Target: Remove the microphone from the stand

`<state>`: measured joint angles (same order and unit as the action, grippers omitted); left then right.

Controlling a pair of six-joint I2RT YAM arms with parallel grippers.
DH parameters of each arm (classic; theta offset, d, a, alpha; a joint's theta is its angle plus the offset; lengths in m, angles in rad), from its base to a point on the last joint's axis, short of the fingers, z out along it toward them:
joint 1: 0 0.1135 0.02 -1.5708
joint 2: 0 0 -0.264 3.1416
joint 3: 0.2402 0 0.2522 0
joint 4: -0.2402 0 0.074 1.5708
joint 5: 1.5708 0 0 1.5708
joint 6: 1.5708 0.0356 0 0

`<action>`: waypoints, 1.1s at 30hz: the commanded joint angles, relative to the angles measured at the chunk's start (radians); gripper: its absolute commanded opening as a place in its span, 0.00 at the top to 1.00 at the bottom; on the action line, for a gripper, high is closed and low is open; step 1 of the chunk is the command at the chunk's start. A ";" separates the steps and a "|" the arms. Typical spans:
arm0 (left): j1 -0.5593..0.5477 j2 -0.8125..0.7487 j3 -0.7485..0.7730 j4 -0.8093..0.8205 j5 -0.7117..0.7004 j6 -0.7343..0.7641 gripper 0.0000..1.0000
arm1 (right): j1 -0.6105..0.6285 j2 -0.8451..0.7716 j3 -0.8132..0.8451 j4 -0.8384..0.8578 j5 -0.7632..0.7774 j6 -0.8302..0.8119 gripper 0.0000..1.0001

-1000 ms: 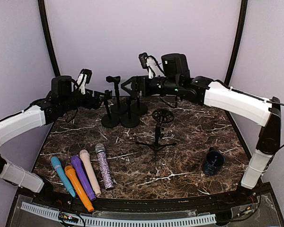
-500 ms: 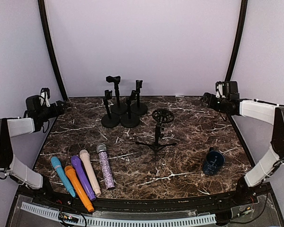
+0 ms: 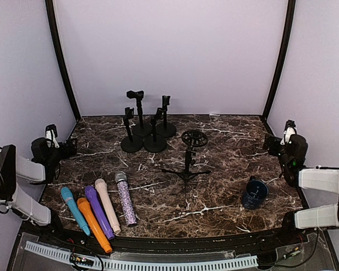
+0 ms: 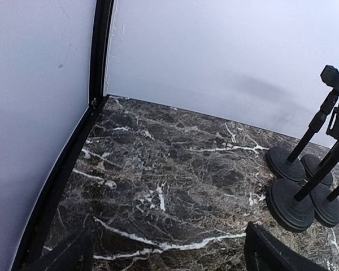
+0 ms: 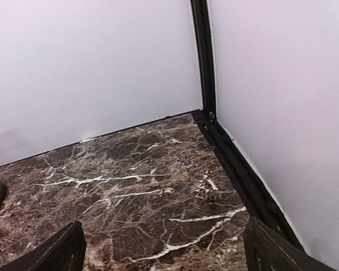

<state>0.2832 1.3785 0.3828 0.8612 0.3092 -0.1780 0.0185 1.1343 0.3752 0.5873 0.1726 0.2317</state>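
Several black round-base stands (image 3: 144, 135) stand at the back centre with no microphone in their clips; they also show at the right edge of the left wrist view (image 4: 296, 195). A black tripod stand (image 3: 186, 166) with a round shock mount (image 3: 194, 138) stands mid-table. Several microphones lie at the front left: blue (image 3: 74, 210), orange (image 3: 94, 224), purple (image 3: 99, 212), beige (image 3: 107, 204) and glittery lavender (image 3: 124, 199). My left gripper (image 3: 69, 145) (image 4: 166, 254) is open and empty at the table's left edge. My right gripper (image 3: 270, 144) (image 5: 164, 248) is open and empty at the right edge.
A dark blue cup (image 3: 254, 193) stands at the front right. Black frame posts (image 4: 99, 51) (image 5: 202, 56) and pale walls close in the back corners. The marble tabletop (image 3: 226, 152) lies between the stands and the right arm.
Both arms have pulled back from the stands at the back centre to the table's left and right edges. The stands and microphones have not moved.
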 commanded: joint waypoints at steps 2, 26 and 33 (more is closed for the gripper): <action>-0.005 0.053 -0.077 0.179 -0.037 0.022 0.05 | -0.004 0.026 -0.180 0.399 0.118 -0.096 0.01; -0.019 -0.097 -0.212 0.234 -0.010 0.092 0.05 | 0.009 0.411 -0.158 0.740 0.121 -0.174 0.01; -0.019 -0.099 -0.218 0.240 -0.013 0.092 0.05 | 0.008 0.412 -0.156 0.736 0.122 -0.172 0.01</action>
<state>0.2699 1.2964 0.1799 1.0687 0.2981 -0.1001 0.0254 1.5394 0.2008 1.2770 0.2825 0.0639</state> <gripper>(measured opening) 0.950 0.986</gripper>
